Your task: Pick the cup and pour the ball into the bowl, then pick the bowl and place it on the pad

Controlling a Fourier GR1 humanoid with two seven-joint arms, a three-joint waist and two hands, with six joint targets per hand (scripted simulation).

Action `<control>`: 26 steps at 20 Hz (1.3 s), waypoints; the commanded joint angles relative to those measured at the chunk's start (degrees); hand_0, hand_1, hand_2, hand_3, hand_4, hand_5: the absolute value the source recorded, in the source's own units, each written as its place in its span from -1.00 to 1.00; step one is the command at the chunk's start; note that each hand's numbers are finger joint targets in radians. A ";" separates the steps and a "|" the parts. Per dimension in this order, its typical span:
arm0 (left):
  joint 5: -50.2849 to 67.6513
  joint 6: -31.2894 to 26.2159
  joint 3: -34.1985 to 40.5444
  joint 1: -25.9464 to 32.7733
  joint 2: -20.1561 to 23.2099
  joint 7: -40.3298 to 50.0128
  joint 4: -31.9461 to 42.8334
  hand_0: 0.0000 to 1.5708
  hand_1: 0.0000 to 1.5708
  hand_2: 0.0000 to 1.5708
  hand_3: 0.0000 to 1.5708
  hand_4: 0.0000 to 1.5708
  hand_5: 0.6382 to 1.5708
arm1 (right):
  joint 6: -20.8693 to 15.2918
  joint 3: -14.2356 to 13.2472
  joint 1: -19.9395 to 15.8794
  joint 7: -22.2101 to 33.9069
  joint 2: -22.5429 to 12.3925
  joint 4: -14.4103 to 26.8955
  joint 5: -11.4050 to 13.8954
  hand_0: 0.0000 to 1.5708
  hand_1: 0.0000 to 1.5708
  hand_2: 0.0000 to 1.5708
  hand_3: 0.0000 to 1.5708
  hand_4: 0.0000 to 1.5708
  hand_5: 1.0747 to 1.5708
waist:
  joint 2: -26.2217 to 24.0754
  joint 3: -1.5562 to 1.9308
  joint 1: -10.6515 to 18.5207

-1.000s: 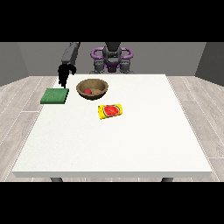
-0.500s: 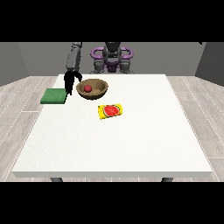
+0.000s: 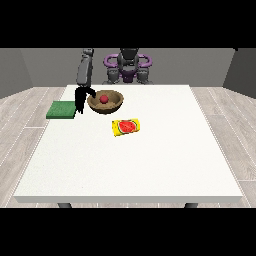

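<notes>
A red ball (image 3: 104,99) is seen inside the brown bowl (image 3: 114,105) at the table's (image 3: 150,160) eleven o'clock. The hand at the view's left (image 3: 80,99) hangs between bowl and green pad (image 3: 61,109); whether its fingers are apart cannot be told. No other hand is seen.

One arm extended, hand low over the table's far-left part.

Arm at the view's left (image 3: 85,70) reaches forward and down from the shoulder; its black hand (image 3: 80,98) hangs with fingers pointing down toward the table (image 3: 150,165), near the far-left corner. Other hand not seen.
</notes>
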 commanded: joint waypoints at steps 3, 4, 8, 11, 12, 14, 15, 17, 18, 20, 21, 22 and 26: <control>2.08 -1.80 0.52 0.73 2.75 2.14 -0.34 -1.00 -1.00 -1.00 -1.00 0.30 0.92 | -3.69 0.80 -1.96 -0.87 1.59 3.96 1.29 -1.00 -1.00 -1.00 -1.00 -0.43 0.90 | 0.55 0.72 0.41; 1.19 -0.28 0.85 -0.05 2.29 -1.02 -1.34 -1.00 -1.00 -1.00 -1.00 0.30 0.93 | -0.88 0.16 -3.44 -1.97 0.87 4.69 0.13 -1.00 -1.00 -1.00 -1.00 -0.42 0.91 | 4.08 0.74 0.23; 2.95 -2.40 0.74 2.39 2.59 0.98 -0.64 -1.00 -1.00 -1.00 -1.00 0.30 0.93 | -4.50 1.69 -3.60 0.06 3.73 4.12 0.99 -1.00 -1.00 -1.00 -1.00 -0.41 0.92 | -0.49 0.70 0.98; 3.85 -4.57 1.93 4.51 3.37 -2.01 0.07 -1.00 -1.00 -1.00 -1.00 0.30 0.93 | -4.80 1.05 -4.69 -0.83 3.56 4.27 0.36 -1.00 -1.00 -1.00 -1.00 -0.39 0.90 | 1.99 0.69 1.94; 6.04 -5.96 3.38 1.68 7.07 2.26 2.08 -1.00 -1.00 -1.00 -1.00 0.30 0.94 | -9.48 0.90 -4.44 -0.44 5.40 4.35 0.95 -1.00 -1.00 -1.00 -1.00 -0.37 0.94 | 0.34 0.70 1.34; 5.65 -3.71 2.38 0.60 4.54 1.37 -1.59 -1.00 -1.00 -1.00 -1.00 0.30 0.92 | -11.42 -2.40 -1.68 2.06 0.66 8.07 0.40 0.12 0.12 -0.26 -1.00 -0.23 0.77 | 4.36 0.75 2.48; 5.11 -3.22 2.35 -0.08 4.87 0.59 -2.47 -1.00 -1.00 -1.00 -1.00 0.30 0.92 | -11.68 -0.81 0.26 1.77 0.30 8.65 2.48 0.89 0.89 1.00 -0.43 -0.21 0.68 | 5.94 0.76 2.82; 6.82 -4.55 2.79 -1.26 5.70 1.71 -1.80 -1.00 -1.00 -1.00 -1.00 0.30 0.93 | -15.36 0.16 0.71 3.08 -1.07 7.95 4.86 1.00 1.00 1.00 0.97 0.16 0.59 | 5.71 0.67 3.73; 6.76 -3.94 3.03 -0.89 5.09 0.90 -2.48 -1.00 -1.00 -1.00 -1.00 0.31 0.91 | -16.42 -0.18 2.29 1.86 -1.16 7.96 5.17 1.00 1.00 1.00 1.00 0.20 0.60 | 6.29 0.68 3.80; 7.21 -4.31 2.60 -0.62 4.69 1.75 -2.33 -1.00 -1.00 -1.00 -1.00 0.36 0.90 | -17.49 0.42 2.91 3.29 -3.74 6.88 6.65 1.00 1.00 1.00 0.99 0.15 0.69 | 5.82 0.63 3.88; 7.43 -5.02 3.24 -0.23 5.86 1.78 -1.83 -1.00 -1.00 -1.00 -1.00 0.39 0.88 | -17.76 0.01 3.72 2.89 -4.01 5.98 6.26 1.00 1.00 1.00 0.95 0.18 0.76 | 5.52 0.62 3.89; 7.88 -5.53 3.57 0.61 5.80 1.89 -1.19 -1.00 -1.00 -1.00 -1.00 0.42 0.89 | -17.72 1.00 5.63 3.58 -4.42 5.36 7.14 1.00 1.00 1.00 0.80 0.17 0.82 | 4.22 0.54 3.69; 6.41 -5.04 2.19 1.58 4.86 1.74 -0.37 -1.00 -1.00 -1.00 -1.00 0.49 0.91 | -21.28 2.16 1.17 12.93 -8.51 1.21 8.20 1.00 1.00 1.00 0.58 0.28 0.90 | 1.32 0.45 3.27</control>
